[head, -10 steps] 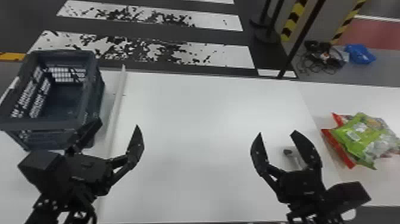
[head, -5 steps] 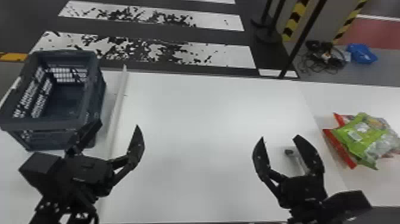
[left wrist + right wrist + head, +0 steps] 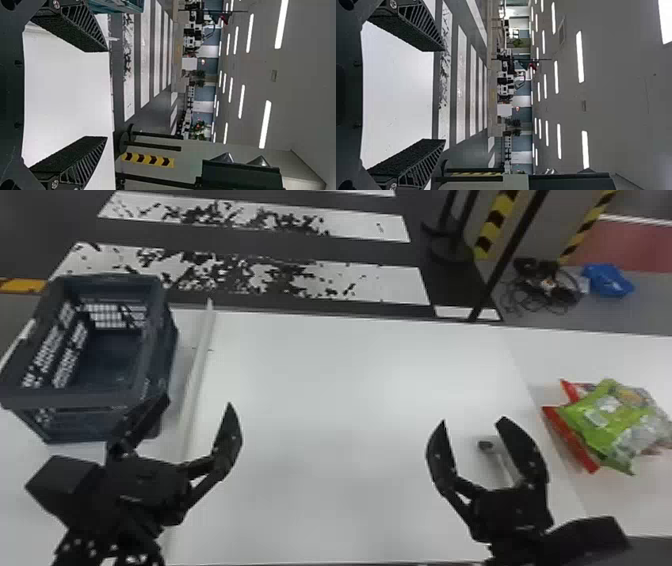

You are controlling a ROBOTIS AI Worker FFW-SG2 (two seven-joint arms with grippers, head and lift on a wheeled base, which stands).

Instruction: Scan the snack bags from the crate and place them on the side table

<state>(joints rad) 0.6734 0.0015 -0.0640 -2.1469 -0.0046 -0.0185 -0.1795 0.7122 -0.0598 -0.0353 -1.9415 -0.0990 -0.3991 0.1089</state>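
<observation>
In the head view my left gripper (image 3: 197, 402) is open at lower left, just right of the crate's near corner. The dark blue crate (image 3: 85, 397) holds no bags where its inside shows. At lower right stands my right gripper (image 3: 472, 422), also open, with a small grey-handled scanner (image 3: 500, 460) seen between its fingers. Snack bags, a green one (image 3: 592, 415) over red ones (image 3: 570, 440), lie piled on the side table (image 3: 560, 350) at the right. The left wrist view has the left gripper (image 3: 107, 94) parted over white surface; likewise the right gripper (image 3: 445, 95) in the right wrist view.
A white table (image 3: 325, 415) spans the middle, with a pale raised strip (image 3: 197, 375) beside the crate. Beyond the far edge stand dark posts (image 3: 452, 245), and a blue bag (image 3: 607, 280) with cables (image 3: 545, 287) lies on the floor.
My right gripper has shifted slightly to the right and toward the near edge, staying open. The left arm holds almost the same place.
</observation>
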